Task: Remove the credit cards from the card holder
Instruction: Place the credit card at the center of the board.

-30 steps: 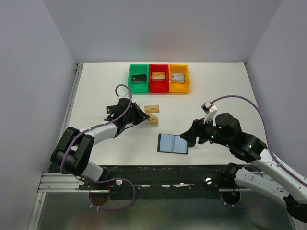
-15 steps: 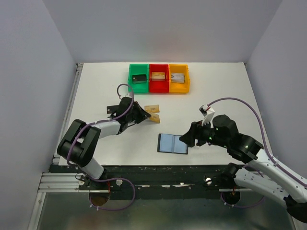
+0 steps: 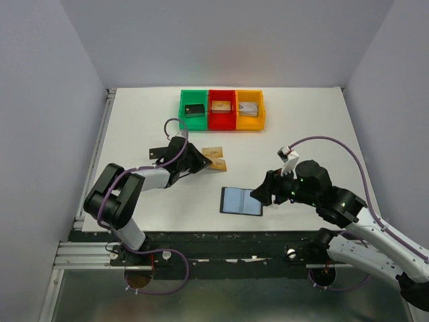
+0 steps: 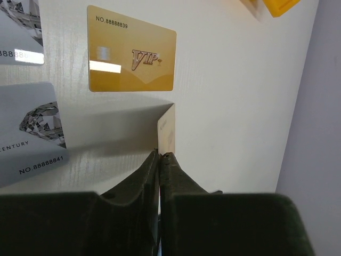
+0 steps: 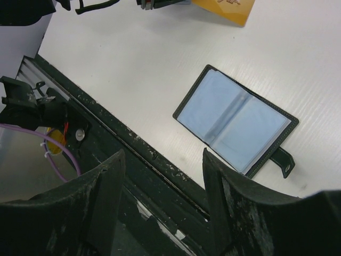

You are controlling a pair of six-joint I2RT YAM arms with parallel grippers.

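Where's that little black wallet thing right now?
In the top view the card holder lies open, blue-grey faces up, on the table near its front edge, right of centre, just left of the right gripper.

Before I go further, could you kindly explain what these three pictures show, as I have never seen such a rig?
These are two robot arms bolted at the near edge of a white table. One picture looks down from above; the other two come from a camera on each wrist. The left gripper pinches a tilted gold card by its edge, beside a flat gold card and silver-grey cards lying on the table. The right gripper is open and empty, hovering over the open card holder. At the back stand a green bin, a red bin and a yellow bin, each with a stack of cards inside.
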